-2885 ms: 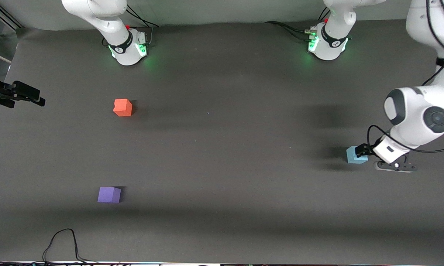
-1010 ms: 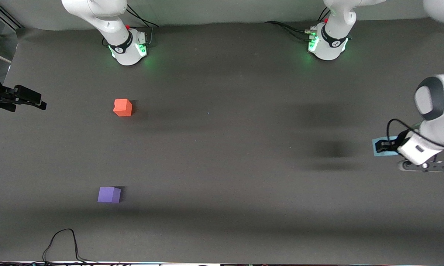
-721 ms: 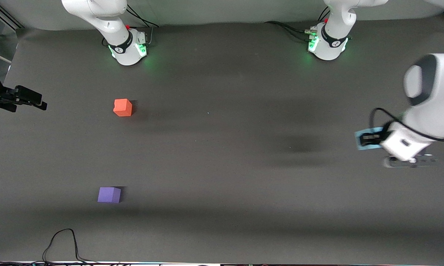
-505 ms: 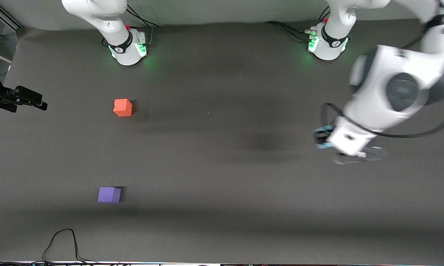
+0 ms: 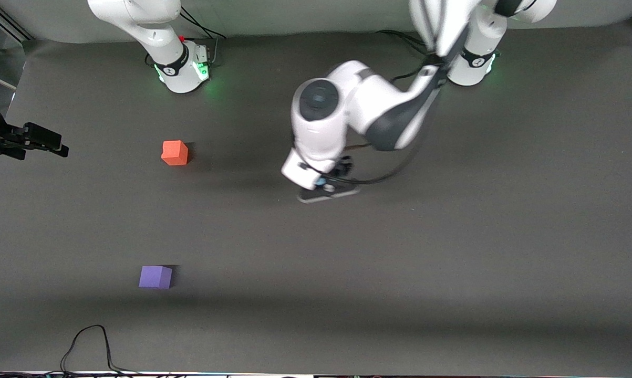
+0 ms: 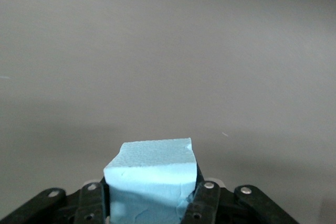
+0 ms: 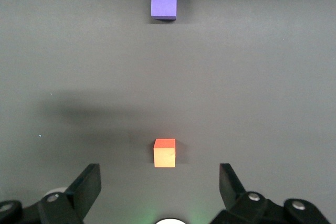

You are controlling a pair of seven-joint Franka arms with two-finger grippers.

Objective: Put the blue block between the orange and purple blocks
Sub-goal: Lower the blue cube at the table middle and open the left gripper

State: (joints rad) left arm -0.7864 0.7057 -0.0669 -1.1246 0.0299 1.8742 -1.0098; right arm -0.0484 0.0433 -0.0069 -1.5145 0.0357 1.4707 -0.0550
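My left gripper (image 5: 327, 181) is shut on the light blue block (image 6: 152, 166) and holds it in the air over the middle of the table. Only a sliver of the block (image 5: 321, 182) shows under the wrist in the front view. The orange block (image 5: 175, 153) sits on the dark mat toward the right arm's end. The purple block (image 5: 155, 277) lies nearer the front camera, well apart from it. My right gripper (image 7: 159, 171) is open and empty, high above the table, looking down on the orange block (image 7: 165, 153) and the purple block (image 7: 164, 3).
The two arm bases (image 5: 182, 68) (image 5: 468, 60) stand along the table edge farthest from the front camera. A black device (image 5: 32, 139) juts in at the right arm's end. A black cable (image 5: 90, 341) loops at the edge nearest the front camera.
My left gripper has lifted the blue block off the mat at the left arm's end and swung it quickly to the middle of the table. The orange and purple blocks have not moved.
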